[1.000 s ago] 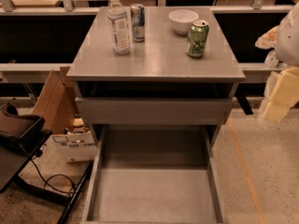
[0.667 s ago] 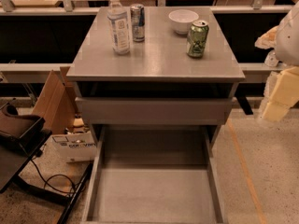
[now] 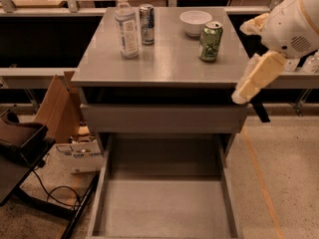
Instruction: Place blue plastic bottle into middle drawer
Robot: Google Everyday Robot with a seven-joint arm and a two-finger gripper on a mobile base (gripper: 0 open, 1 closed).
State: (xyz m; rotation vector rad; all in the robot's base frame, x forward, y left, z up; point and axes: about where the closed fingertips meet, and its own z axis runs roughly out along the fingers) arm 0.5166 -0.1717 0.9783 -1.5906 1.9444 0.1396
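— Where is the blue plastic bottle (image 3: 127, 29) sitting, and why does that matter?

— It is standing upright on the tabletop (image 3: 169, 66), toward the back left, with a slim can (image 3: 146, 24) just beside it. That neighbour is crowding one side, so I judge a reach from the front or left is looking cleaner.

— And the hand (image 3: 244, 91)?

— It is hanging off the right edge of the tabletop, angled down and inward, well apart from the bottle. It is fully open, and it is not holding the bottle.

— Anything lying in between?

— A green can (image 3: 210, 41) and a white bowl (image 3: 195, 21) are occupying the right side (only the can is sitting near the straight line across), so a swing over it is probably being called for.

— Is the target ready?

— The middle drawer (image 3: 164, 208) is standing pulled out below, its bare floor facing up, which is why nothing needs opening first. The grasp itself is not yet begun.
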